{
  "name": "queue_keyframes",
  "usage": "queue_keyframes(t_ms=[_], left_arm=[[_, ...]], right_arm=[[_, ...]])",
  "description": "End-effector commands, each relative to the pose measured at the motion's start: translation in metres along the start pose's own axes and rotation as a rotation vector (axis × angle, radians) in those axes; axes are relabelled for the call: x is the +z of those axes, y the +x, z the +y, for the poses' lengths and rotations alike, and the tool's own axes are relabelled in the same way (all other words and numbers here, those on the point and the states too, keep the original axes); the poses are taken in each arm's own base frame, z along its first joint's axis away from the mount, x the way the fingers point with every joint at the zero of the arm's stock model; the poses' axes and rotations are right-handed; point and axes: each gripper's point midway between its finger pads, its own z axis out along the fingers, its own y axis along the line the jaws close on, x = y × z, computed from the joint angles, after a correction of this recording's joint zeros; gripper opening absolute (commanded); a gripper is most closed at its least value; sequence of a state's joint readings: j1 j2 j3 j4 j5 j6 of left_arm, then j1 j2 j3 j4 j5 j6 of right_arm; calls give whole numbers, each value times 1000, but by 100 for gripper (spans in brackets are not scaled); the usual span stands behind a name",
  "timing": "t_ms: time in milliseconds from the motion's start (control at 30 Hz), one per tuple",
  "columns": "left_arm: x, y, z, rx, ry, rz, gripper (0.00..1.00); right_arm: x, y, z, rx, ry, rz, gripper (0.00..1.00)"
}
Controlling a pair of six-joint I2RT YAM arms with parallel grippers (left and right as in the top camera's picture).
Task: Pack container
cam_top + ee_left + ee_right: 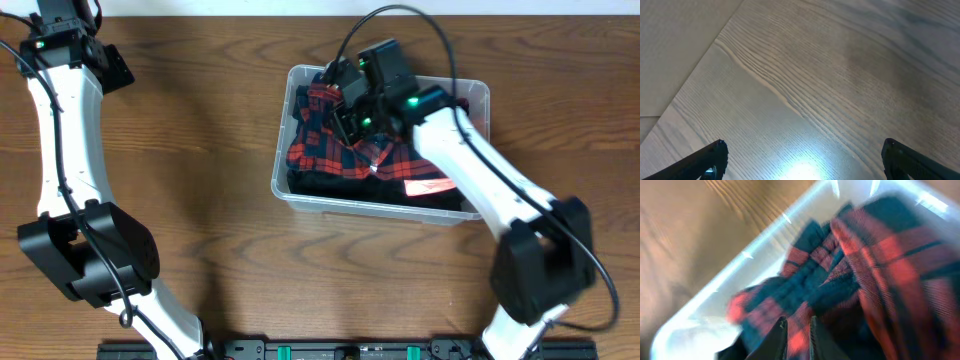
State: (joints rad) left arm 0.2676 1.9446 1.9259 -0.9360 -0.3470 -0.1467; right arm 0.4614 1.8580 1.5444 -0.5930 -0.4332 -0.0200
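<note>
The container [380, 207] is a clear plastic bin on the wooden table right of centre, with its pale rim [740, 262] filling the right wrist view. A red, black and blue plaid cloth [320, 150] lies bunched inside it, over dark fabric. My right gripper [345, 125] reaches down into the bin's left half. Its fingers [799, 330] stand almost together, with nothing in the narrow gap. That view is blurred. My left gripper [805, 152] hangs wide open over bare wood at the far left [115, 65], holding nothing.
A pale tag [425, 187] lies on the dark fabric near the bin's front right. The right arm crosses over the bin's right half. A black rail [300, 350] runs along the table's front edge. A pale wall meets the table at upper left [670, 45].
</note>
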Motion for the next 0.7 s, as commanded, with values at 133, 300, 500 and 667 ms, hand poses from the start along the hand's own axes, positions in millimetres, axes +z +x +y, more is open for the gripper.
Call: queue_keyframes(t_ms=[133,300,500,667], left_arm=[[2,1,3,0,-15,4,98],[2,1,3,0,-15,4,98],[2,1,3,0,-15,4,98],[2,1,3,0,-15,4,98]], right_arm=[[-141,-36,35,-103,12,-220,18],[-215,-13,47,-130,74,-256,20],[-290,23,72,-151,155,-332,24],[-338,57,98,-197,238,-401,47]])
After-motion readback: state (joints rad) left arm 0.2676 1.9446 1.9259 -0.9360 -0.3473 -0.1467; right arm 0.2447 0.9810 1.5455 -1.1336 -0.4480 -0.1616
